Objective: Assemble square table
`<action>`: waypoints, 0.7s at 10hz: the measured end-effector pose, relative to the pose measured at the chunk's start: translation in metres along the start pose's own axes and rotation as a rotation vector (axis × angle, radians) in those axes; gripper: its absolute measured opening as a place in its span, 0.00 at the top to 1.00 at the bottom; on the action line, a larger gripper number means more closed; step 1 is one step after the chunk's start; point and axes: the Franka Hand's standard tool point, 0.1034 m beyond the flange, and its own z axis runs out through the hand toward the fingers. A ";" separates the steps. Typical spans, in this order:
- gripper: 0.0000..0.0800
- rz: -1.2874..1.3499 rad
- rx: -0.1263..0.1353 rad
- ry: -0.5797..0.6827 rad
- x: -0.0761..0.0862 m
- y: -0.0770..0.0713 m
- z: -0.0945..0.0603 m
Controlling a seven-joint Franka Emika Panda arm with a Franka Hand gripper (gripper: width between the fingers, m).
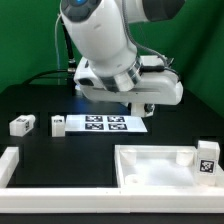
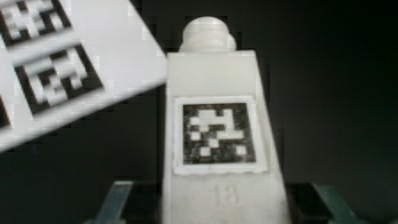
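Faintly, maybe "18" below tag (image 2: 217, 130) on leg block (image 2: 214, 75).

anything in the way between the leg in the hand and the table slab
Nothing visible does. The hand holds the leg; the marker board lies aside, and the standing leg on the slab sits at the exterior view's right edge.

The marker board (image 1: 103, 124) lies flat on the black table (image 1: 60, 150), toward the rear centre, four tags face up; in the wrist view the marker board (image 2: 54, 70) appears skewed, partly out of frame. A white rail (image 1: 50, 190) with an upturned end lies along the near edge. A green backdrop (image 1: 25, 45) stands behind.
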 end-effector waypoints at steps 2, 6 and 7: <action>0.64 -0.043 -0.021 0.101 0.004 0.003 -0.018; 0.64 -0.193 -0.072 0.422 0.030 -0.028 -0.102; 0.64 -0.199 -0.068 0.476 0.027 -0.026 -0.097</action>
